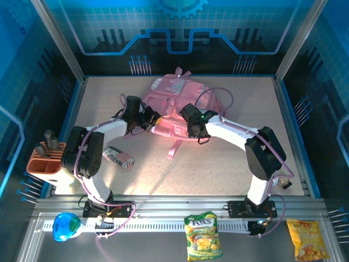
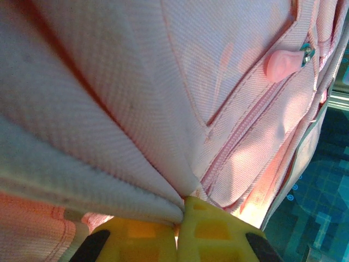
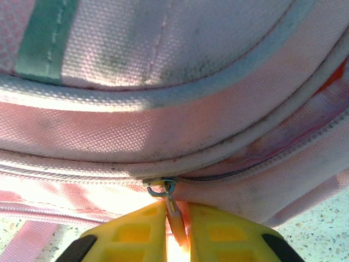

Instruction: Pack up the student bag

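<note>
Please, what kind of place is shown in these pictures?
Likely a robot laboratory cell, not a classroom: a left arm and right arm bolted to a metal rail, a table framed by aluminium posts, and blue walls printed with circuit lines.

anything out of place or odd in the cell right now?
Green snack packet, yellow snack packet and a blue object sit on the near metal rail, off the tabletop. Student bag piping looks grey-scuffed.
</note>
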### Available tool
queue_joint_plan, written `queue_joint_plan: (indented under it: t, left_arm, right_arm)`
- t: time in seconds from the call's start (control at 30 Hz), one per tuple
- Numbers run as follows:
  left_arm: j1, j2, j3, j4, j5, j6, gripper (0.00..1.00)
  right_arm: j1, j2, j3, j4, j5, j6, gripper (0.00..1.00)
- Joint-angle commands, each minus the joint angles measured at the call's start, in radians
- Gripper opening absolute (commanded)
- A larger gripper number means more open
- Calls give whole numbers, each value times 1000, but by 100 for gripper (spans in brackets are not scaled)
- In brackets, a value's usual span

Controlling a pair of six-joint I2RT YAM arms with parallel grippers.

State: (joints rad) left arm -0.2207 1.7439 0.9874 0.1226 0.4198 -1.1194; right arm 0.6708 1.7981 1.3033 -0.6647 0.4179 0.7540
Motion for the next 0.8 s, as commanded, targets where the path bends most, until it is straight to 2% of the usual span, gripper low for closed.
queue_joint_plan:
  t: [0.0, 0.2, 0.47, 0.57, 0.63, 0.77]
  left_arm:
    - [21, 9, 36, 15, -29, 35, 0]
    - [32, 15, 46, 6, -32, 43, 0]
    - [69, 62, 127, -63, -33, 100, 0]
    - [93, 76, 134, -70, -31, 104, 0]
    - [109, 68, 125, -83, -46, 111, 12]
    - [139, 7, 66, -67, -59, 94, 36]
  right_arm:
    - [-19, 29, 26, -20, 36, -35, 16]
    - [-19, 11, 15, -32, 95, -47, 0]
    - [-25, -39, 16, -129, 287, -47, 0]
    - [17, -32, 78, -92, 277, -160, 0]
    - [62, -2, 145, -69, 255, -241, 0]
    - [112, 85, 279, -53, 140, -296, 0]
